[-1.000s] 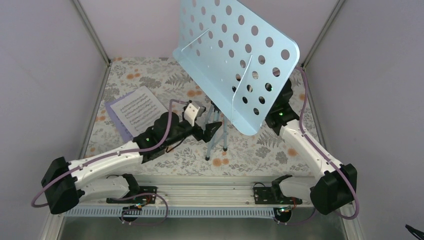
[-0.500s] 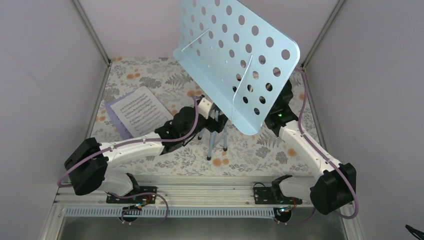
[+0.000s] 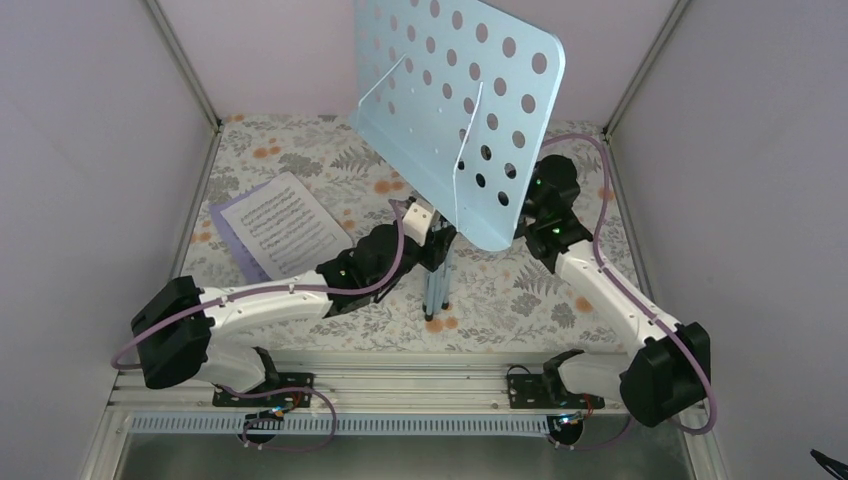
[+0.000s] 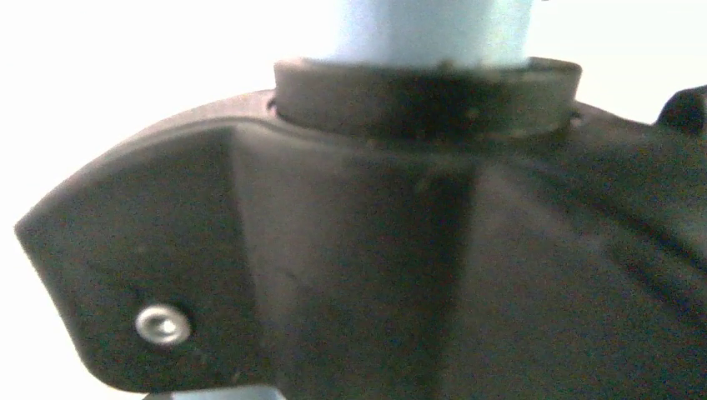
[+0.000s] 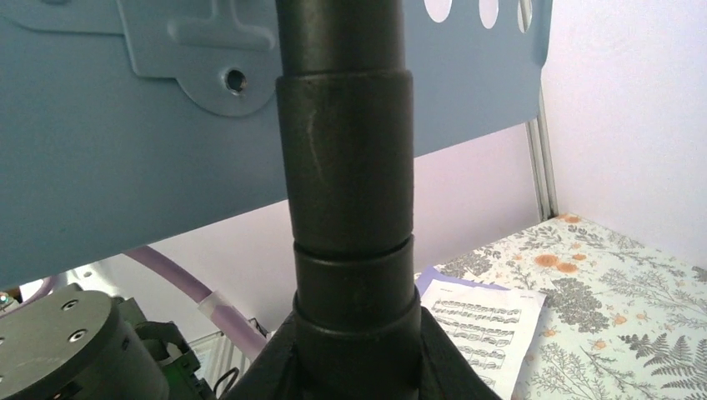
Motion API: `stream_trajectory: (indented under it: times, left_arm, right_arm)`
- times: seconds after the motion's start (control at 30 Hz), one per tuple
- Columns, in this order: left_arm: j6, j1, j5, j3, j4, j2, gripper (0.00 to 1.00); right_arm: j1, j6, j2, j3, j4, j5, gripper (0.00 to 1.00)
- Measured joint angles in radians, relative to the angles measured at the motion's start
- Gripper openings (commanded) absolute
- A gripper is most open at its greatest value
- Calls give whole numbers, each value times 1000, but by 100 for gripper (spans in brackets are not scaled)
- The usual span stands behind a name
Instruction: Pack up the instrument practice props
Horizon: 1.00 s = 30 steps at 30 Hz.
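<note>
Music stand (image 3: pixel 415 150): light blue, perforated, near middle of floral surface (image 3: pixel 540 290); thin legs (image 3: pixel 436 290) drawn close together. Left tool (image 3: pixel 432 232) at black leg collar (image 4: pixel 417 250); whether clenched or released cannot be told. Right tool (image 5: pixel 354 333) clenched around black upper shaft behind desk plate. Sheet music (image 3: pixel 283 222), white over lavender page (image 3: pixel 228 232), flat at left, apart from stand.

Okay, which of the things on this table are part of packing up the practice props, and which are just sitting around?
For the job: light blue music stand; white sheet-music page; lavender page under it.
Just there: floral table cover; metal corner post.
</note>
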Motion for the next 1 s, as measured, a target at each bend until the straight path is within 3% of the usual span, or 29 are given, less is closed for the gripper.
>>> stream_trajectory:
  times: [0.13, 0.23, 0.33, 0.57, 0.77, 1.0]
  left_arm:
    - [-29, -19, -82, 47, -117, -6, 12]
    - [-97, -25, -132, 76, -234, -17, 3]
    - [-174, -29, -160, 84, -344, -33, 2]
    - [-334, -21, -167, 84, -695, -48, 2]
    - [-397, 52, -155, 84, -755, -45, 2]
    - [-507, 180, -131, 101, -778, 0, 2]
  right_arm:
    - [-4, 33, 23, 6, 3, 11, 4]
    - [-8, 85, 66, 14, 13, 17, 17]
    - [-12, 143, 114, 11, 27, 9, 40]
    - [-110, 212, 146, -90, 77, 174, 70]
    - [-123, 192, 42, -177, -8, 337, 87]
    - [-136, 185, -100, -213, -218, 513, 97]
